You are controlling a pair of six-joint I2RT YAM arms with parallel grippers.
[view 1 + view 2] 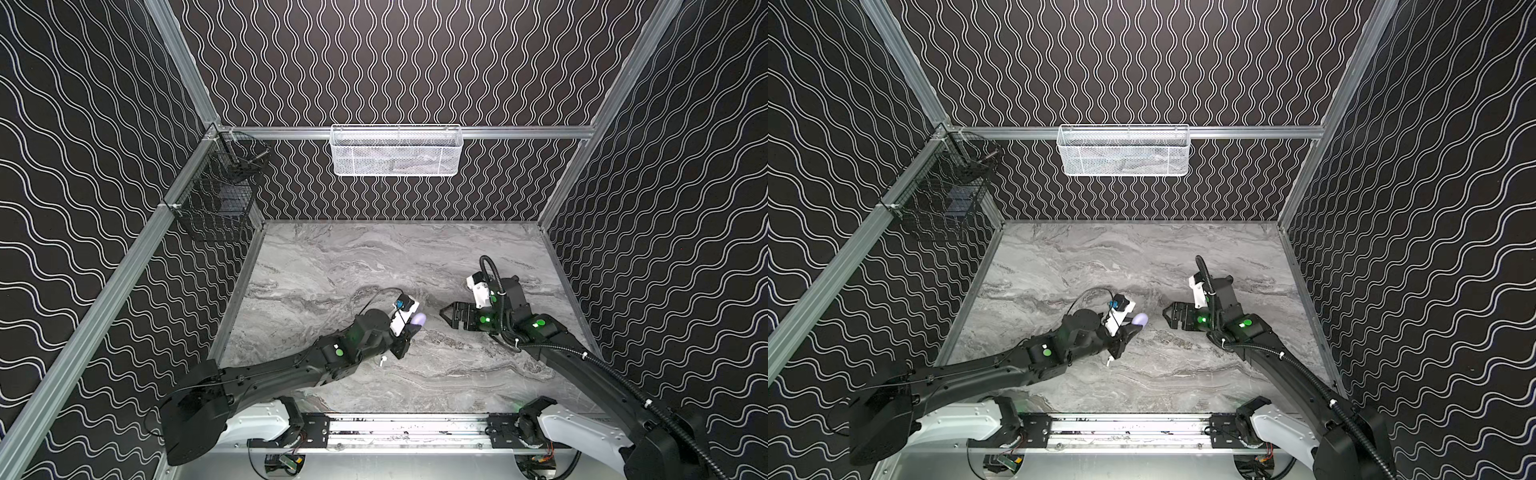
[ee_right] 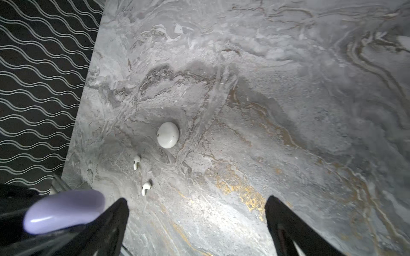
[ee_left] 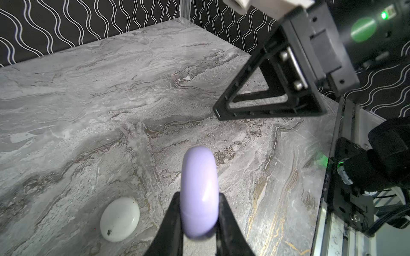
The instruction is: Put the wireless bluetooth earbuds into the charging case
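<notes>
My left gripper (image 3: pixel 199 196) is shut on a closed lilac charging case (image 3: pixel 199 190), held on edge above the marble table; the case (image 1: pixel 419 319) shows in both top views. My right gripper (image 2: pixel 196 202) stands open and empty just right of that case (image 2: pixel 64 211), not touching it. In both top views the right gripper (image 1: pixel 444 312) points left toward it. A closed white case (image 2: pixel 168 134) lies flat on the table. Beside it lie two white earbuds (image 2: pixel 136 161) (image 2: pixel 146 188). One white earbud (image 1: pixel 382 360) shows by the left wrist. No lilac earbuds are in view.
A white mesh basket (image 1: pixel 395 151) hangs on the back wall and a black wire basket (image 1: pixel 220 195) on the left wall. Patterned walls close in three sides of the table. A metal rail (image 1: pixel 407 428) with both arm bases runs along the front edge.
</notes>
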